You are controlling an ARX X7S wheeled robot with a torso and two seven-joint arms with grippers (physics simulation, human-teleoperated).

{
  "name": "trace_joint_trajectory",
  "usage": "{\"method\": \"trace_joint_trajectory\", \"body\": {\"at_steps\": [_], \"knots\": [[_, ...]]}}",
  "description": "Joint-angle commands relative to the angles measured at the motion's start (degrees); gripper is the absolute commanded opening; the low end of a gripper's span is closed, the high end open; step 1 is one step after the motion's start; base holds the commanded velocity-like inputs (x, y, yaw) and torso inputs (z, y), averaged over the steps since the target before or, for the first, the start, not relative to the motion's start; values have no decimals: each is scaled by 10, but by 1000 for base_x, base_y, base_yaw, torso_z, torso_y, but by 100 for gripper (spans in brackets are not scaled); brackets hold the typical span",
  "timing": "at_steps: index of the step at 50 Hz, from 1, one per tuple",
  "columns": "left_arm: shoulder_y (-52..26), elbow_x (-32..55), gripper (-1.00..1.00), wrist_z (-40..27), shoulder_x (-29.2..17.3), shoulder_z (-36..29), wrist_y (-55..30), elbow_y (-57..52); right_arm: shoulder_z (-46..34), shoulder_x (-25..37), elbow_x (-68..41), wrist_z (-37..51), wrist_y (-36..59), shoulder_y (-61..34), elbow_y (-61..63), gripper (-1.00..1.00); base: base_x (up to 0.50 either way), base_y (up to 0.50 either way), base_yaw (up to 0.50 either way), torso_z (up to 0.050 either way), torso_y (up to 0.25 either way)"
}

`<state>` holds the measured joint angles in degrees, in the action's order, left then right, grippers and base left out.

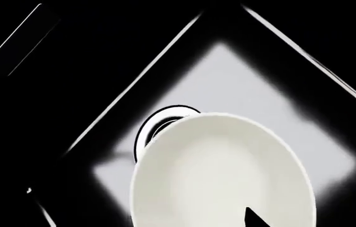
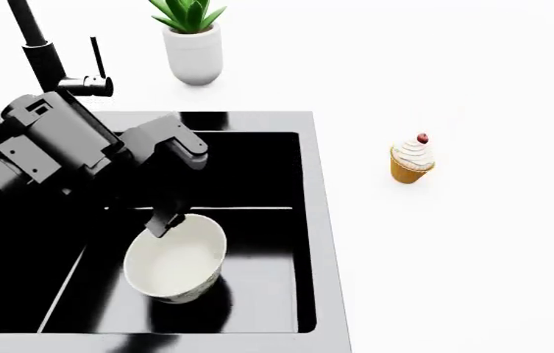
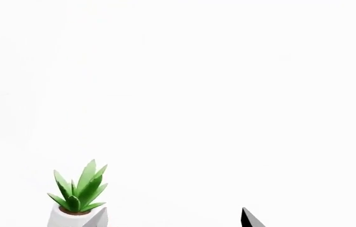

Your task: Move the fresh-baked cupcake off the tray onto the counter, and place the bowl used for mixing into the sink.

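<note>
Left claw (image 2: 165,220) is seen clenched on the far rim of the bowl (image 2: 173,261), which is held tilted inside the sink (image 2: 257,309) with open black floor around it, while the cupcake (image 2: 412,159) stands upright on bare worktop (image 2: 473,257) well right of the sink.

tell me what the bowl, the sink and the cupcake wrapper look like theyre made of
Bowl: smooth off-white, softly glossy, probably glazed ceramic or plastic; no pattern shows. Sink: black basin with a mirror-like floor that reflects light, likely coated metal or composite, with a thin bright rim that looks like steel. Cupcake wrapper: yellow-orange and pleated, probably paper.
</note>
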<state>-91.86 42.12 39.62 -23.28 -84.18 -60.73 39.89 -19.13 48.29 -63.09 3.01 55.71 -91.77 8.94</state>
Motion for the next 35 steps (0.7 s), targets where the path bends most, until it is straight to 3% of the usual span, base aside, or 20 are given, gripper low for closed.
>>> {"method": "trace_joint_trajectory", "body": {"at_steps": [1,11,17,23,31,35], "knots": [[-12,5,100,-6,-24,6,-5,-34,-2,-5,1,1,-4,5,-1,100,0,0,0,0,0],[-46,54,100,-40,-92,76,5,-166,1,-8,3,4,-14,6,5,100,0,0,0,0,0],[-44,118,100,-106,-182,155,35,-379,23,2,5,28,-45,47,46,100,0,0,0,0,0],[-40,186,100,-171,-238,239,72,-490,58,27,6,51,-87,110,106,100,0,0,0,0,0],[6,219,100,-247,-287,327,193,-582,102,45,68,47,-207,220,199,100,0,0,0,0,0],[72,189,100,-309,-304,376,315,-631,134,41,116,66,-281,309,258,100,0,0,0,0,0]]}}
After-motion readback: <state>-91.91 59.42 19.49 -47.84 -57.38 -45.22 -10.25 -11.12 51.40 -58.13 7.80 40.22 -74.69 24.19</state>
